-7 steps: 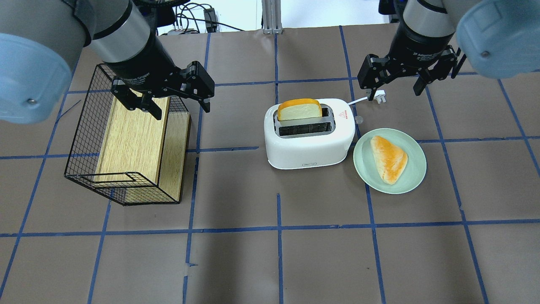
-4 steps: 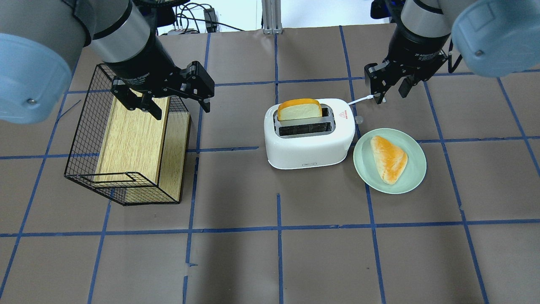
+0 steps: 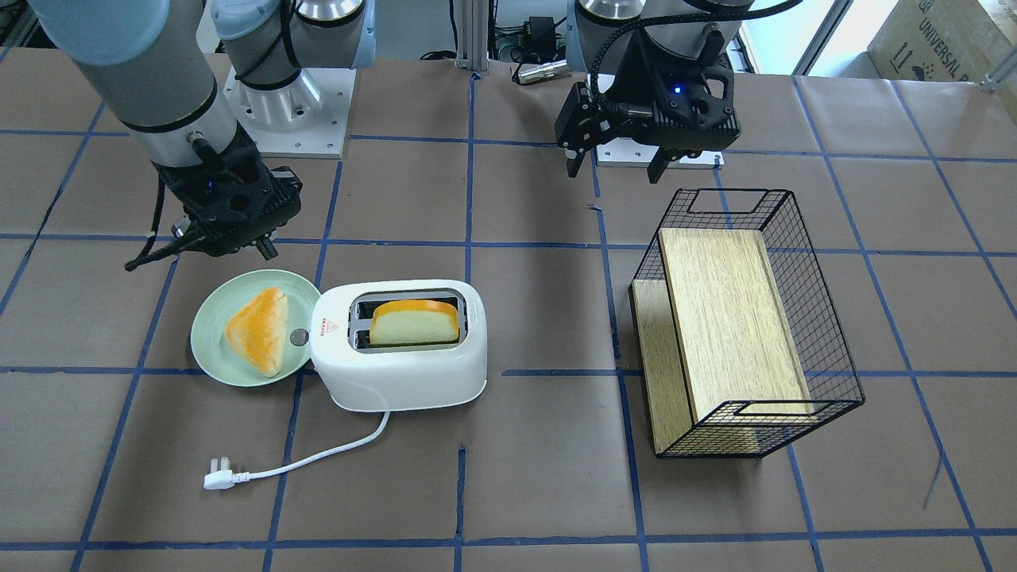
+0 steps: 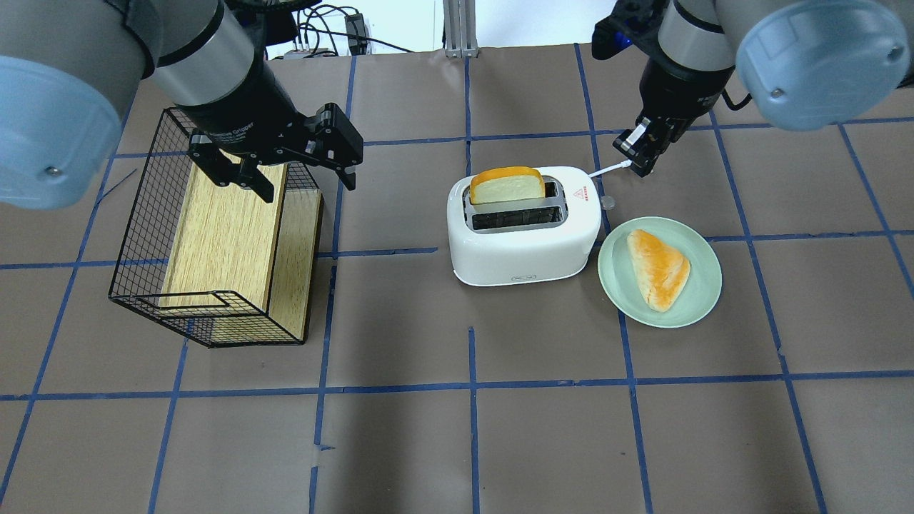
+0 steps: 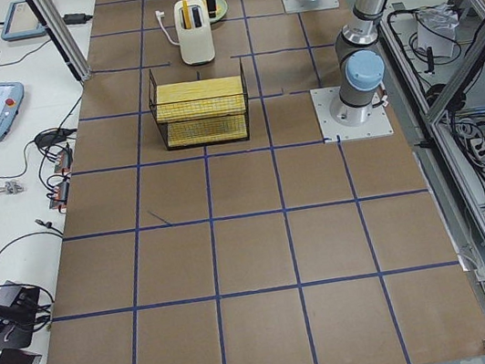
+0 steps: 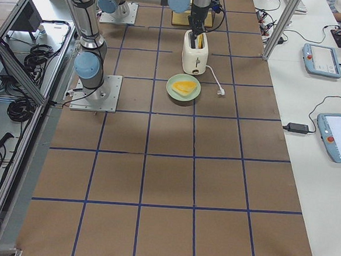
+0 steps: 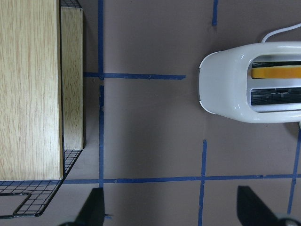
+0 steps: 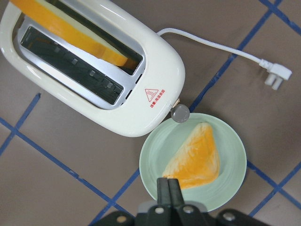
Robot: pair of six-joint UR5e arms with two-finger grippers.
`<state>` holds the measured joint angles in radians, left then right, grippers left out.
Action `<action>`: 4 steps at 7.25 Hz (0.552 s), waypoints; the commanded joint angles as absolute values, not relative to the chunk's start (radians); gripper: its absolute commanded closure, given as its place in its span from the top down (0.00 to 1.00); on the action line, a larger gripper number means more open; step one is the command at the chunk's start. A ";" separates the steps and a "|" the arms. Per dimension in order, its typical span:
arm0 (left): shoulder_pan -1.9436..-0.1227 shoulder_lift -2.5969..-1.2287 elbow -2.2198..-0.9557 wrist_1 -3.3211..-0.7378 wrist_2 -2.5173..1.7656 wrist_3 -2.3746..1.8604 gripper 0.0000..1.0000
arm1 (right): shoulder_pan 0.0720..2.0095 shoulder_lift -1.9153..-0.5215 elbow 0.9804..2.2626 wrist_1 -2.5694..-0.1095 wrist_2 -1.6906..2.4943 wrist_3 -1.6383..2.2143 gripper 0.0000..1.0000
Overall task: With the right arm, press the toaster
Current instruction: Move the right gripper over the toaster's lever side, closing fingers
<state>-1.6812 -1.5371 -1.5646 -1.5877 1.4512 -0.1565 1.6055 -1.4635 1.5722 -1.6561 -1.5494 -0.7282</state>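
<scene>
The white toaster (image 4: 525, 243) stands mid-table with a slice of toast (image 4: 507, 185) sticking up from its far slot. Its round lever knob (image 4: 608, 203) sits up on the end facing the plate. It also shows in the front view (image 3: 397, 373) and the right wrist view (image 8: 141, 94). My right gripper (image 4: 640, 158) is shut and empty, raised above the table to the toaster's right. In the right wrist view its closed fingertips (image 8: 168, 190) hang over the plate, apart from the knob (image 8: 180, 113). My left gripper (image 4: 307, 184) is open and empty above the basket.
A green plate (image 4: 707, 285) with a bread piece (image 4: 658, 268) lies right of the toaster. The white cord and plug (image 3: 216, 479) trail on the far side. A black wire basket (image 4: 143, 214) holding a wooden box (image 4: 214, 243) stands at the left.
My right gripper has closed from wide open to shut, turned, and shifted slightly left and back toward the toaster's right end. The left arm has not moved.
</scene>
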 commanded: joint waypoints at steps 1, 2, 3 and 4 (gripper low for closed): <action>-1.681 -1.537 -1.565 -1.588 1.451 -0.156 1.00 | 1.605 -1.445 1.646 -1.855 -1.551 -1.086 0.02; -1.681 -1.537 -1.565 -1.588 1.451 -0.156 1.00 | 1.605 -1.418 1.705 -1.923 -1.551 -1.230 0.02; -1.681 -1.537 -1.565 -1.588 1.451 -0.156 1.00 | 1.605 -1.417 1.770 -2.022 -1.552 -1.338 0.02; -1.681 -1.537 -1.565 -1.588 1.451 -0.156 1.00 | 1.594 -1.414 1.834 -2.105 -1.551 -1.385 0.02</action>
<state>-1.6812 -1.5371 -1.5647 -1.5877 1.4511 -0.1565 1.6018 -1.4201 1.7561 -1.9976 -1.5515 -1.2906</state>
